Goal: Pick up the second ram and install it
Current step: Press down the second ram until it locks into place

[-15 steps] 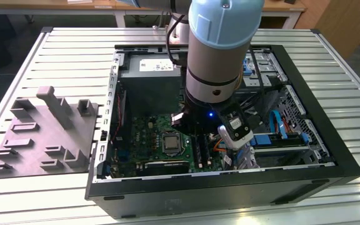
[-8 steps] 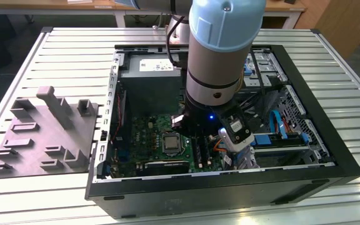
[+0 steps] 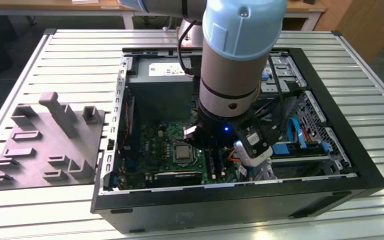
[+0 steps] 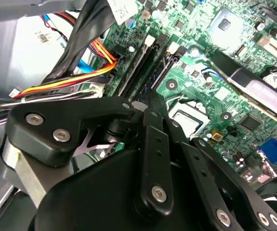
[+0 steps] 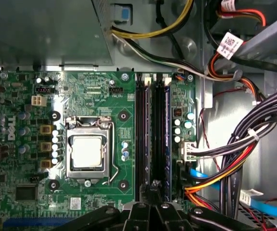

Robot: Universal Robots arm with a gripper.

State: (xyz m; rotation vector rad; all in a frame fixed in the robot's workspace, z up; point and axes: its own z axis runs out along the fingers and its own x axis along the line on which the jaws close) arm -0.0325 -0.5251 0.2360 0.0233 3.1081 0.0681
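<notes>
Two long thin sticks stand side by side in the black slots of the green motherboard point(image 5: 28, 96). The bluish one with dark chips, the second ram point(image 5: 163, 139), sits down in its slot and is seen edge-on in the second wrist view point(image 4: 158, 77). My gripper point(image 5: 154, 186) hangs over the middle of these slots, its black fingers drawn together, and its tips point(image 4: 147, 103) are at the middle of the sticks. In the exterior view the arm point(image 3: 235, 75) reaches down into the open computer case and hides the far part of the slots under its wrist.
The silver socket point(image 5: 86, 151) lies beside the slots. Bundles of coloured cables point(image 5: 225, 163) crowd the other side. The case walls point(image 3: 245, 192) close in all round. A grey fixture block point(image 3: 45, 145) sits on the slatted table at the exterior view's left.
</notes>
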